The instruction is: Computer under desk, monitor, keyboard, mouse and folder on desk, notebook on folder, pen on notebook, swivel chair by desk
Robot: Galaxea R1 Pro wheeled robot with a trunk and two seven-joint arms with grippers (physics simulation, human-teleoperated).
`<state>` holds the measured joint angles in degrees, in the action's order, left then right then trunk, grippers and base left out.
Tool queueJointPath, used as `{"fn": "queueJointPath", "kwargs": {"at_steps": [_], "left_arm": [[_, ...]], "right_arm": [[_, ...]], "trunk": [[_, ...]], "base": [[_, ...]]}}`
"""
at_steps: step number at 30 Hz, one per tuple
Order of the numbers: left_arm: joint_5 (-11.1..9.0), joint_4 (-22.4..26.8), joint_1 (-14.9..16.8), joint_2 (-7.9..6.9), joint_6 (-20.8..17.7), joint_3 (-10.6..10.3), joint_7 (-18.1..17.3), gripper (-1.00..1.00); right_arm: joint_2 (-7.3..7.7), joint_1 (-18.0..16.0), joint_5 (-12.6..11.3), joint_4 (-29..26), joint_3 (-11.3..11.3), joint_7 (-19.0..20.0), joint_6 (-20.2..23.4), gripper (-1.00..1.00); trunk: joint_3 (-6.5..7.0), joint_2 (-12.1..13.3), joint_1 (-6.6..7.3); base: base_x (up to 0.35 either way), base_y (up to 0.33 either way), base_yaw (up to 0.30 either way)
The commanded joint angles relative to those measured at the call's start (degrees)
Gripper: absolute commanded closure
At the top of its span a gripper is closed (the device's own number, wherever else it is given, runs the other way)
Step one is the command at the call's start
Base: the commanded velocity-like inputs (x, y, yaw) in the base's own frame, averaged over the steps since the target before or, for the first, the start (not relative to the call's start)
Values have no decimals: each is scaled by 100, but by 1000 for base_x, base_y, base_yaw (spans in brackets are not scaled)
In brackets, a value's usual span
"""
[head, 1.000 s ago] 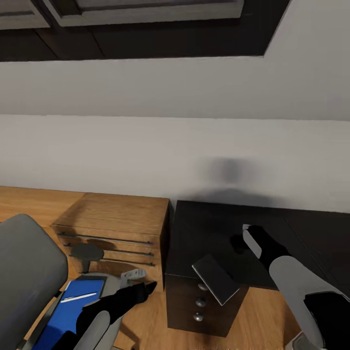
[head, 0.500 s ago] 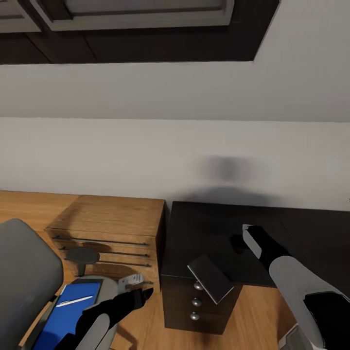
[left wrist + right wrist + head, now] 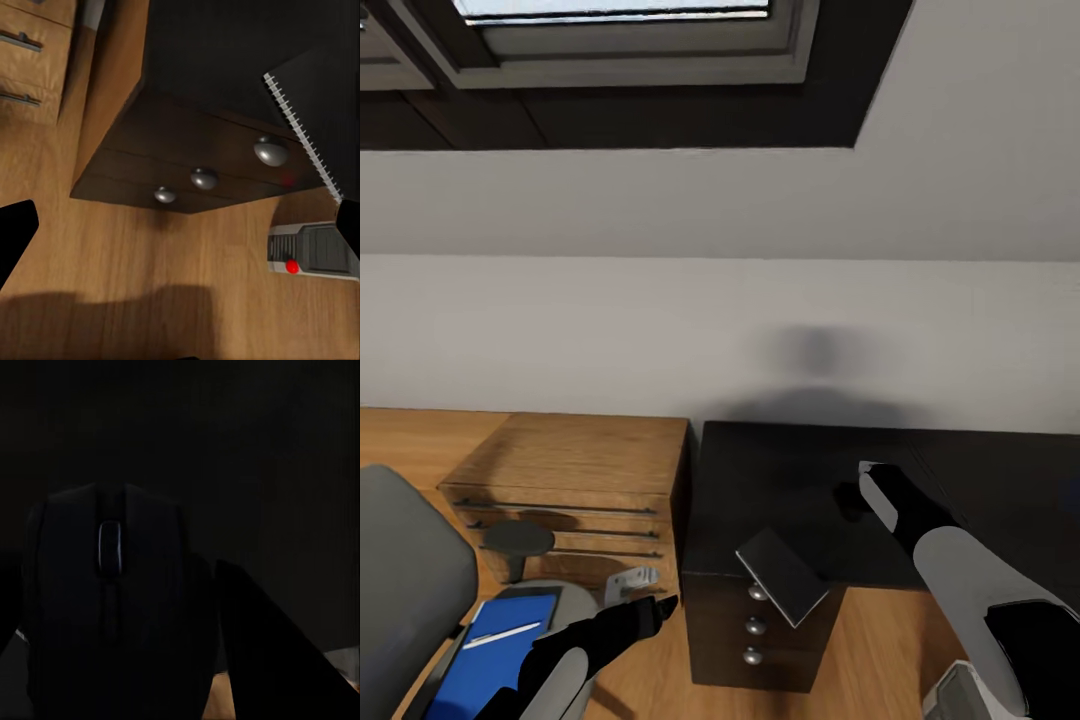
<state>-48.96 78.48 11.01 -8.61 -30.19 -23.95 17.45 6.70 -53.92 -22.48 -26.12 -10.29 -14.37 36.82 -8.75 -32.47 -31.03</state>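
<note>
My right gripper [image 3: 857,487] hovers over the black desk [image 3: 790,470], shut on the small black mouse [image 3: 846,498]. That mouse [image 3: 105,592] looms large between the fingers in the right wrist view. The grey notebook [image 3: 781,576] lies tilted over the desk's front edge above the knobbed drawers [image 3: 755,628]; its spiral edge [image 3: 300,127] shows in the left wrist view. Left gripper [image 3: 660,603] hangs open over the floor between chair and drawers, holding nothing. The blue folder [image 3: 495,655] with the white pen [image 3: 500,633] lies on the grey swivel chair [image 3: 405,580]. The grey computer [image 3: 311,255] stands on the floor by the drawers.
A low light-wood cabinet [image 3: 575,470] stands against the wall left of the desk. The chair's black armrest [image 3: 512,540] rises in front of it. A skylight [image 3: 620,20] sits in the sloped ceiling above. Wood floor [image 3: 880,640] runs under the desk.
The whole view has shifted: desk, cabinet and chair slid left and the skylight came into view, so the camera moved. Both arms keep their place in the picture, the mouse staying with the right gripper.
</note>
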Motion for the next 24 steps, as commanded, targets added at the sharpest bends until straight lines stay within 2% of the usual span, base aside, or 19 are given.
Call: {"fn": "queueJointPath", "kwargs": {"at_steps": [1,11,16,17,18,24], "left_arm": [[-59,10,6,-5,-4,-18,60,-100],[-53,9,6,-1,-4,-29,67,-100],[-52,9,6,0,-4,-47,153,-100],[-51,9,6,0,-4,-68,163,-100],[-38,9,6,-7,1,-201,184,-100],[-35,9,6,-9,4,-239,187,-100]], "right_arm": [[7,-5,-70,-8,-43,-40,19,100],[7,-5,-73,0,-43,-40,19,100],[7,-5,-71,1,-43,-40,19,100],[7,-5,-72,1,-43,-40,19,100],[7,-5,-66,-3,-43,-40,19,100],[7,-5,-64,-7,-43,-40,19,100]], "trunk": [[16,33,20],[279,434,239],[409,634,349],[434,674,371],[460,714,393],[616,955,525]], "base": [[0,0,-166],[-31,-24,-178],[-231,-184,-186],[-254,-204,-188],[-260,-210,-188],[-264,-210,-188]]}}
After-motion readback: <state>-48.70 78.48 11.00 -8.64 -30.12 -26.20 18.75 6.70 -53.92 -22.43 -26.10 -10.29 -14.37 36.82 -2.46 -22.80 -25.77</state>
